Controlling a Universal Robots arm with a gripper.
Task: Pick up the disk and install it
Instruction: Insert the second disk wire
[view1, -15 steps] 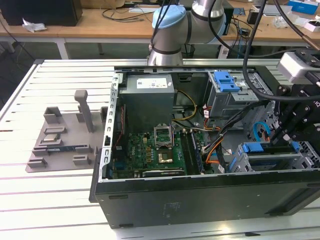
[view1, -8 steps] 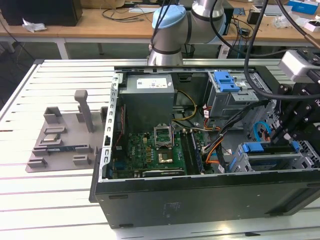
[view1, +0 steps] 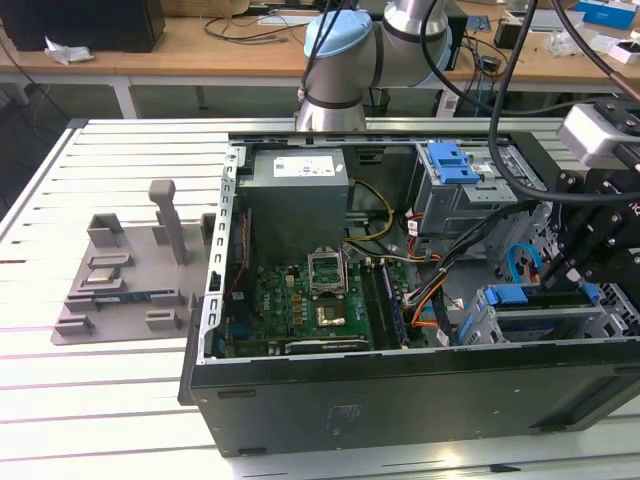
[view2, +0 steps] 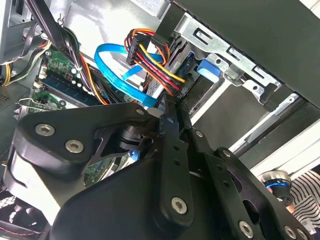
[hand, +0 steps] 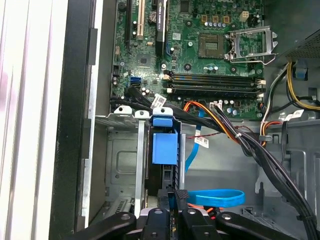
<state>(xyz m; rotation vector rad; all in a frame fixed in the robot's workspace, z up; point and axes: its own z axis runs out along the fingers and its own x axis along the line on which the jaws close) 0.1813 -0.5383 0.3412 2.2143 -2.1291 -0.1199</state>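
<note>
Gripper (hand: 172, 210) fingers stand narrowly closed on the rear edge of the blue-railed metal hard disk (hand: 164, 150), which sits upright in the grey steel drive cage (hand: 117, 165) beside the green motherboard (hand: 200, 45), apparently to seat it.

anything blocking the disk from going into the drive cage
Nothing visible does. The disk, with its blue rail, already sits upright in the metal drive cage slot, and the gripper is right at its end. The blue cable loops beside it, not across the slot.

disk (hand: 164, 150) | blue side rail showing | seated edge-on in metal drive cage (hand: 122, 150)
</note>
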